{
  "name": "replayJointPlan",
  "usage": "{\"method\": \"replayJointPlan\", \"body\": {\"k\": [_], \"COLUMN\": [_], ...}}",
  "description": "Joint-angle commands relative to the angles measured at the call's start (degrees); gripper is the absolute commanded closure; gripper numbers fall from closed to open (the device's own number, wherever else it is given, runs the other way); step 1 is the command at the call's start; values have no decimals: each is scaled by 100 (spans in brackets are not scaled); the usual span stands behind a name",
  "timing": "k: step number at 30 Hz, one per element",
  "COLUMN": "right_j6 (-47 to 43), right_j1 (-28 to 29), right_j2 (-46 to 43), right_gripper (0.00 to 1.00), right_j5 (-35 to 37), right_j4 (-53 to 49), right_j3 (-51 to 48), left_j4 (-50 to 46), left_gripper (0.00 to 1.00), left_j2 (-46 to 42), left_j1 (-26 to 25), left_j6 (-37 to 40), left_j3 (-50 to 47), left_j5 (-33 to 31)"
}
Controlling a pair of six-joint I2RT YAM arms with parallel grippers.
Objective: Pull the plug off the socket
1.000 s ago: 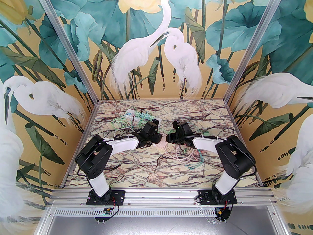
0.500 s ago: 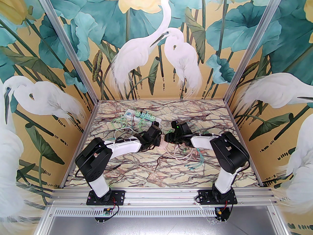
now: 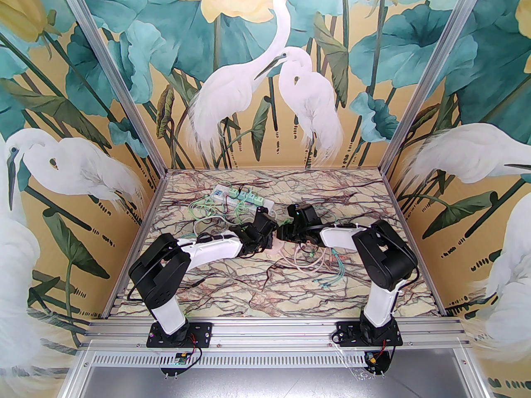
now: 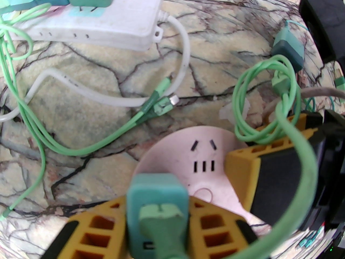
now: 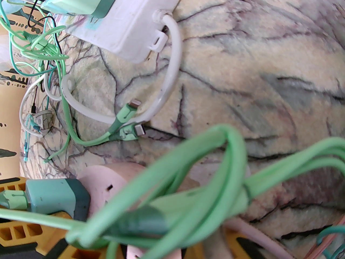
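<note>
A teal plug with a light green cable sits between the yellow fingers of my left gripper, which is shut on it. In the right wrist view the plug's dark end meets the face of the round pink socket; its prongs are hidden. My right gripper is shut on the socket's far rim, one yellow finger showing there. From above, the left gripper and right gripper meet over the socket mid-table.
A white power strip with several green chargers lies at the back left, its thick white cord looping forward. Green cables drape over the right gripper. A loose teal charger lies behind; a pale cable coil lies right of the socket.
Both arms have drawn closer together over the socket, the right arm shifting left. The left gripper's fingers have tightened on the plug.
</note>
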Motion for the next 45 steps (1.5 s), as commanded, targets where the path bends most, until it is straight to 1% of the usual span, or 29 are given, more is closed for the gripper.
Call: {"method": "replayJointPlan", "body": {"k": [1,3,9,14,16,24,27,31,33,39,42,45], "right_j6": [-101,-118,-123,-140,-140,-148,-158,-176,-189,-196,-215,-212], "right_j1": [288,374,386,386,384,394,410,456,473,524,542,543], "right_j2": [261,363,506,608,619,652,648,672,683,778,800,798], "right_gripper": [62,63,65,67,67,69,69,69,69,69,69,69], "right_j5": [399,417,519,526,537,589,595,611,641,631,651,664], "right_j4": [-674,-769,-877,-939,-932,-966,-985,-1000,-1025,-1082,-1104,-1125], "right_j3": [-42,26,95,154,155,172,192,215,234,323,352,347], "left_j4": [-464,-626,-605,-583,-527,115,121,46,-76,-717,-856,-778], "left_gripper": [80,81,80,81,81,81,81,81,82,82,82,83], "left_j2": [175,306,454,417,301,-510,-607,-493,-411,159,361,348], "left_j1": [-256,-407,-712,-702,-621,70,82,66,-22,-600,-743,-748], "left_j6": [-74,39,245,84,-1,-525,-550,-476,-388,90,162,97], "left_j3": [304,475,541,459,388,-292,-322,-230,-118,490,643,573], "left_j5": [65,-261,-636,-638,-487,826,854,837,652,-478,-724,-694]}}
